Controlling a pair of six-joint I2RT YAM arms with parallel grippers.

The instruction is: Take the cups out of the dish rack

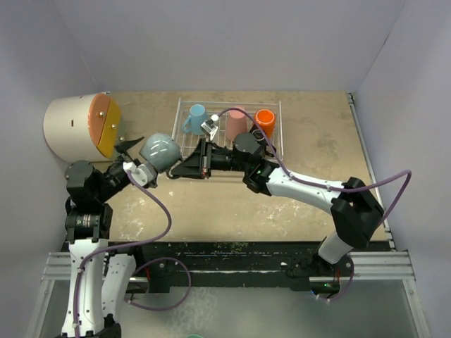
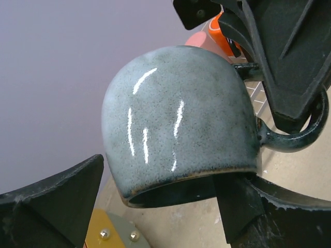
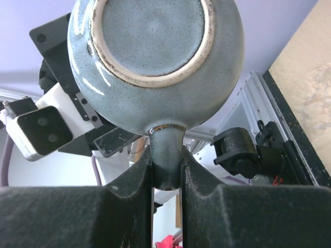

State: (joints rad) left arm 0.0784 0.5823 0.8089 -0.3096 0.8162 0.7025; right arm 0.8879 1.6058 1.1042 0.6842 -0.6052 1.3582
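Note:
The grey-teal mug [image 1: 158, 151] hangs in the air left of the dish rack [image 1: 276, 144]. My right gripper [image 1: 177, 167] is shut on its handle [image 3: 166, 155], with the mug's base [image 3: 152, 36] facing the right wrist camera. My left gripper [image 1: 141, 159] is open, with its fingers [image 2: 57, 204] on either side of the mug's rim [image 2: 176, 186]. The light blue mug [image 1: 196, 118], the pink tumbler [image 1: 237, 121] and the orange mug [image 1: 265, 121] stand in the rack. The black mug is hidden behind my right arm.
A cream cylinder [image 1: 74, 127] with an orange-yellow face [image 1: 106, 125] lies at the far left, close to my left gripper; its face also shows in the left wrist view [image 2: 111, 232]. Purple walls enclose the table.

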